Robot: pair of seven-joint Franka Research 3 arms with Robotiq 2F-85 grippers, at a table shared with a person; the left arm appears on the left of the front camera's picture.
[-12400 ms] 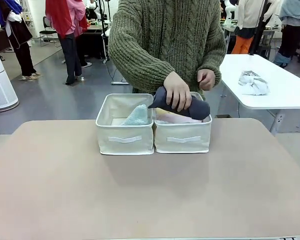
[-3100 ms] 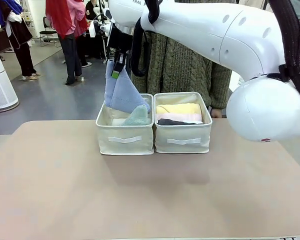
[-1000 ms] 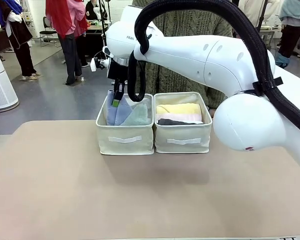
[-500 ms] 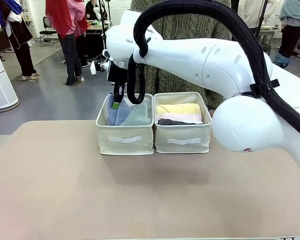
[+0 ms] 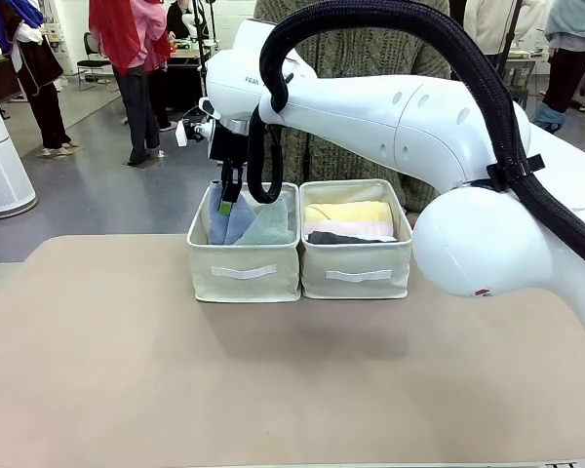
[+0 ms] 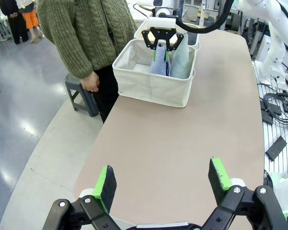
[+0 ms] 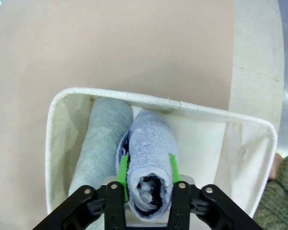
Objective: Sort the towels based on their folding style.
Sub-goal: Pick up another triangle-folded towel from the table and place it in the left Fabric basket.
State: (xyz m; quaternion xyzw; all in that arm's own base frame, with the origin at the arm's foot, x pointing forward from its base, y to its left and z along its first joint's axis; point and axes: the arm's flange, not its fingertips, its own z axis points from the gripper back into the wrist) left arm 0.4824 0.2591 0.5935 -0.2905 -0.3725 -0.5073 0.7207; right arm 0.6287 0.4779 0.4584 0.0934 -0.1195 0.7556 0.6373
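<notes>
Right gripper jaws hug the blue cone, upright in the left bin; left gripper wide open. Barely loosened pads could drag the cone out, toppling it toward nine o'clock.

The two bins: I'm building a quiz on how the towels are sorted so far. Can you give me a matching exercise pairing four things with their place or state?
Things:
1. light blue towel
2. pale teal towel
3. yellow towel
4. left gripper

Places or states:
A. in the right bin
B. open above the table
C. between the right gripper's green pads
D. standing free in the left bin

Pairs: 1-C, 2-D, 3-A, 4-B
</notes>
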